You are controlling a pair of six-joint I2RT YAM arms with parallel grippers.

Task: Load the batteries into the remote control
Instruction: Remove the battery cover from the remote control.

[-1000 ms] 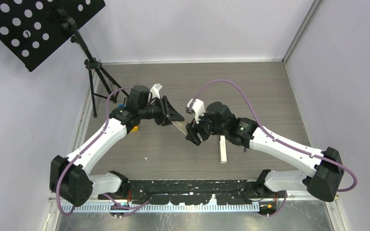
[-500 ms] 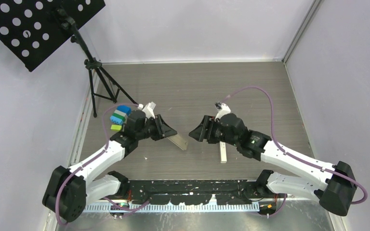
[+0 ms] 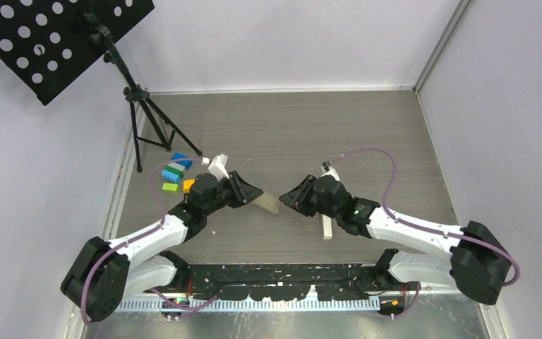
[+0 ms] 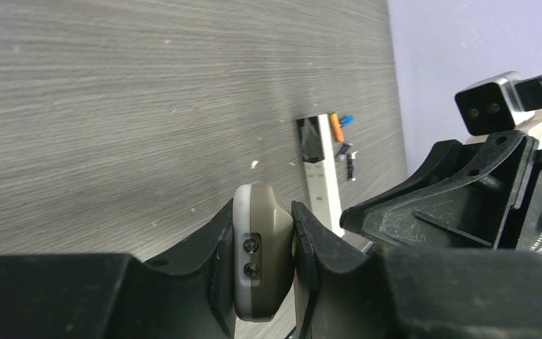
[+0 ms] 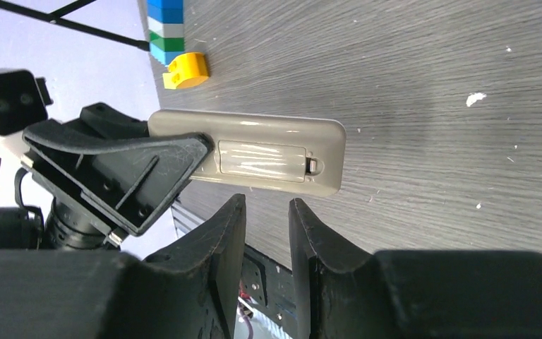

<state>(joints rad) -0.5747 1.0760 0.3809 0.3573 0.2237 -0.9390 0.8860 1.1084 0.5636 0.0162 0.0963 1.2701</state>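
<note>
Beige plastic of the remote control [image 5: 254, 152] is clamped in the left tool [image 4: 265, 233], held over the table [image 4: 113, 106]; its battery cover [image 5: 261, 161] looks closed. The right tool [image 5: 266, 205] hovers just beside it, jaws narrowly apart and empty. The batteries [image 4: 336, 127] (orange, blue, dark) lie loose on the table beside a white remote [image 4: 321, 176], so loading seems hardly begun.

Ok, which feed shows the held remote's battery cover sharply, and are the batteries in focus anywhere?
Right wrist: battery cover sharp, with only a slight sheen. Left wrist: batteries tiny and soft, far down the table. Top external: remote small, its cover unreadable.
</note>
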